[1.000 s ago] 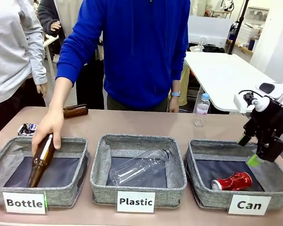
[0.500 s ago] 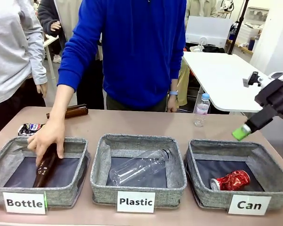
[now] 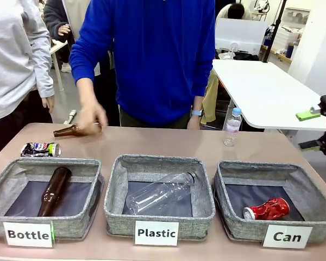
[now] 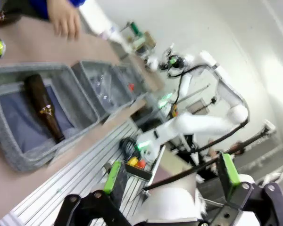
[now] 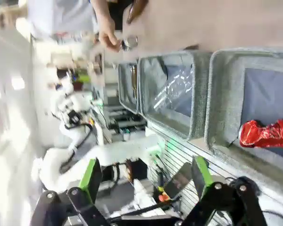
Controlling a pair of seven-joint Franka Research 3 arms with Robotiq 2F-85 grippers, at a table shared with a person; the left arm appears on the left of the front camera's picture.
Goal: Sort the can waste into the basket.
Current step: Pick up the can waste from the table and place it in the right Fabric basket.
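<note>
The crushed red metal can (image 3: 267,209) is parked inside the grey fabric basket labelled "Can" (image 3: 261,165), so that one can be counted as sorted. The right pincer (image 3: 311,130) is held spread and empty beside the basket, presumably to keep clear of it. The left pincer (image 4: 171,174) is spread too, with nothing pinched. A crushed black can (image 3: 40,149) is seen on the brown surface (image 3: 168,142), behind the grey "Bottle" basket (image 3: 81,162). It's probably next.

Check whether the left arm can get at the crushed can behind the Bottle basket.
Probably yes. The crushed can lies bare on the table behind the Bottle basket, and the arm's jaws stand open. Mind the person's hand at the brown bottle just beyond.
</note>
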